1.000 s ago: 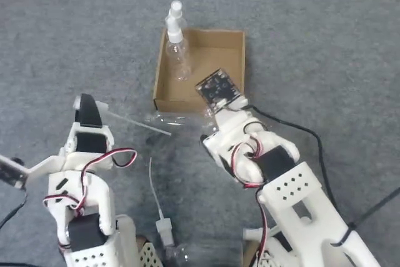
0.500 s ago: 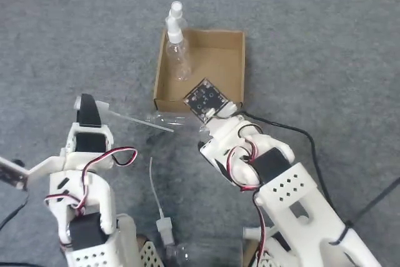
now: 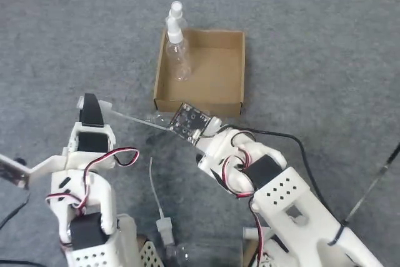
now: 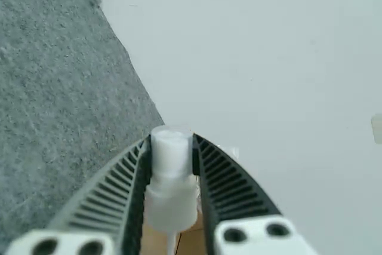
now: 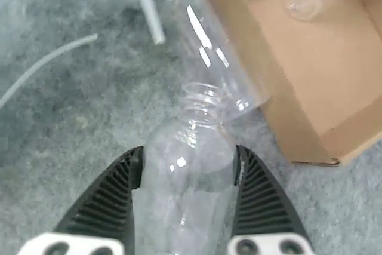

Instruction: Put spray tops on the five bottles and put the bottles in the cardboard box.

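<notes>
I was at the capping step. My left hand [image 4: 171, 143] was clamped on a spray top [image 4: 172, 204], which sat at the left of the high view with its dip tube [image 3: 140, 122] slanting toward the centre. My right hand [image 5: 188, 154] had its fingers pressed to both sides of a clear bottle [image 5: 186, 192] held above the counter [image 3: 325, 60] just below the cardboard box [image 3: 200, 102]. The bottle's threaded neck was bare.

As I judged it, the next move called for raising the neck and lining it up with the tube tip. The thin tube would have to go in first, then the cap be seated on the threads.

The box, at the upper middle, held two capped bottles [image 3: 178, 54] leaning in its upper left corner. The rest of its floor was bare cardboard. A second uncapped bottle [image 5: 215, 52] lay alongside the box's outer wall.
</notes>
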Available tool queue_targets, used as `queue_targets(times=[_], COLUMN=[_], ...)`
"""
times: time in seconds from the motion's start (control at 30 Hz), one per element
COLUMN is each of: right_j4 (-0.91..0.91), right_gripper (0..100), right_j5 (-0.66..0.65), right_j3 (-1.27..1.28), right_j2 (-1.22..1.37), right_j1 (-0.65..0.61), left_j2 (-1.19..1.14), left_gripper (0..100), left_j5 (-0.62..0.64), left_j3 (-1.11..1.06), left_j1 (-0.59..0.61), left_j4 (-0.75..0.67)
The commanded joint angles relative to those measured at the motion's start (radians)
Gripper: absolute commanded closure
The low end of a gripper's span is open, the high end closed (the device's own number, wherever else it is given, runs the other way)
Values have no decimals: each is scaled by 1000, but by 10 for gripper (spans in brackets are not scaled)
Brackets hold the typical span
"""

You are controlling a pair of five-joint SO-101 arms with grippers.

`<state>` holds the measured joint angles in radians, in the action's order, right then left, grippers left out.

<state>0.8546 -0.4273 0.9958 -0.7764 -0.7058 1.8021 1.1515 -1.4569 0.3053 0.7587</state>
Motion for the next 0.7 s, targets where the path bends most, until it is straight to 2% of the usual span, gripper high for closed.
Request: queue_targets(times=[0.0, 0.17, 0.4, 0.67], right_j4=[-25, -41, -191, -200], right_gripper=[985, 985, 985, 985], right_j5=[-41, -81, -127, -121], right_j3=[-15, 6, 97, 98], right_j2=[-48, -48, -48, -48], right_j1=[-12, -50, -71, -68], left_j2=[23, 23, 23, 23], left_gripper=[990, 990, 990, 990], left_j5=[8, 6, 5, -21], left_j3=[4, 4, -2, -5], left_j1=[-6, -32, -38, -38], left_j4=[-12, -12, -5, -5])
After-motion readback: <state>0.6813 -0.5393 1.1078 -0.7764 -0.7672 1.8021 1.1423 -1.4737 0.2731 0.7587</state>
